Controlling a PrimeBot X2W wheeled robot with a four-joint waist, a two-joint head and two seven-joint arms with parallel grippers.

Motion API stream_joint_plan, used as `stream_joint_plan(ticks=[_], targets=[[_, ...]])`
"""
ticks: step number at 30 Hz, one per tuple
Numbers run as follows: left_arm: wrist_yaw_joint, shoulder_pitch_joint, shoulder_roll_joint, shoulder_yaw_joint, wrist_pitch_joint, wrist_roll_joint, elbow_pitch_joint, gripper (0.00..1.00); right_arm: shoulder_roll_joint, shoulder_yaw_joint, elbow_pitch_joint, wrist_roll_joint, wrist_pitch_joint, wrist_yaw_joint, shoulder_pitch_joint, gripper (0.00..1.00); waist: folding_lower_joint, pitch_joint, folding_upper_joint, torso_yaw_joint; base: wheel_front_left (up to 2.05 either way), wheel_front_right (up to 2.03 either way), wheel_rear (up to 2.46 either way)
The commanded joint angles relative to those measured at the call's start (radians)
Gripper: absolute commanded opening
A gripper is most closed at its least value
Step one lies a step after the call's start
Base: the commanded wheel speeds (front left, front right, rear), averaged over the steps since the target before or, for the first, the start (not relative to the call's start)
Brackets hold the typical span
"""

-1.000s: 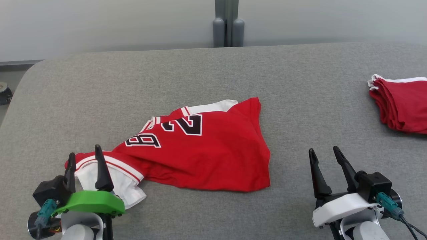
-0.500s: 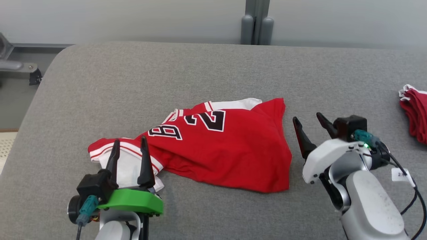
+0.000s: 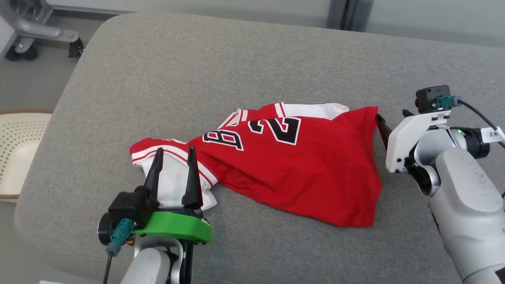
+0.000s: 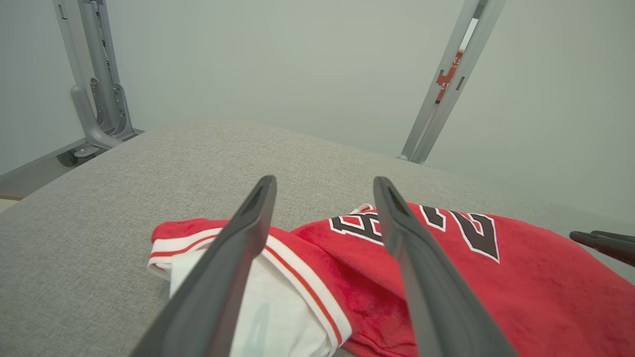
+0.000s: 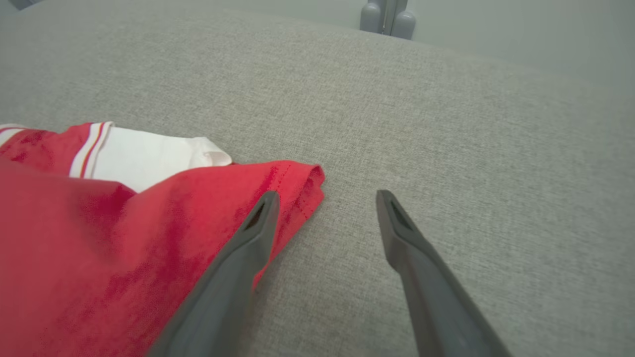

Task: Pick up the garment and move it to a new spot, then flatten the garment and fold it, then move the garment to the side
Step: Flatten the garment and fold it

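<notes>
Garment: a red jersey point(image 3: 292, 169) with white trim and black, white-edged numerals. It lies rumpled on the grey surface point(image 3: 236, 71) and stretches from the fingers of the left gripper point(image 3: 175, 149) across to the fingers of the right gripper point(image 5: 326, 194).
Left gripper: the fingers are spread wide with nothing clasped between them. They point over the garment's white-trimmed end.
At the left fingers: in the left wrist view one finger crosses the white inner cloth. The other crosses the red cloth beside the numerals, and the striped band runs through the gap between them. Whether the tips touch the cloth cannot be told.
Right gripper: the fingers are spread wide and hold nothing.
At the right fingers: in the right wrist view the garment's hemmed red corner sits at the tip of one finger, partly behind it. The other finger stands over bare surface, apart from the cloth. Contact with the corner cannot be told.
Ahead of the right fingers: the garment's white fold with a striped edge lies beyond the corner, on the cloth-side finger's side.
Behind the fingers: a green bracket point(image 3: 173, 230) on the left wrist and a white bracket point(image 3: 406, 138) on the right.
Outward of the left fingers: a cream perforated basket point(image 3: 23, 134) sits off the surface's edge, well apart. A grey metal frame on castors point(image 3: 39, 29) stands farther ahead.
</notes>
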Motion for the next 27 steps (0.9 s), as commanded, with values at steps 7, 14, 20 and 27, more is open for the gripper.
stream_joint_plan(ticks=[7,14,20,27], targets=[[0.006,-0.022,-0.006,0.007,0.000,0.019,-0.020,1.00,-0.025,0.078,0.135,0.069,0.010,0.000,-0.063,1.00,0.0000,0.063,0.0000,0.076,0.00,0.00,0.00],[0.005,-0.016,-0.008,0.004,0.000,0.024,-0.033,1.00,-0.066,0.134,0.202,0.090,-0.025,0.000,-0.095,0.00,0.0000,0.065,0.0000,0.092,0.00,0.00,0.00],[0.011,-0.006,-0.008,-0.004,0.000,0.012,-0.048,1.00,-0.146,0.126,0.228,0.057,-0.085,-0.001,-0.189,0.00,0.0000,0.075,0.0000,0.106,0.00,0.00,0.00],[0.018,-0.004,-0.008,-0.020,0.000,0.002,-0.072,1.00,-0.265,0.070,0.275,-0.040,-0.108,-0.001,-0.327,0.00,0.0000,0.107,0.0000,0.124,0.00,0.00,0.00]])
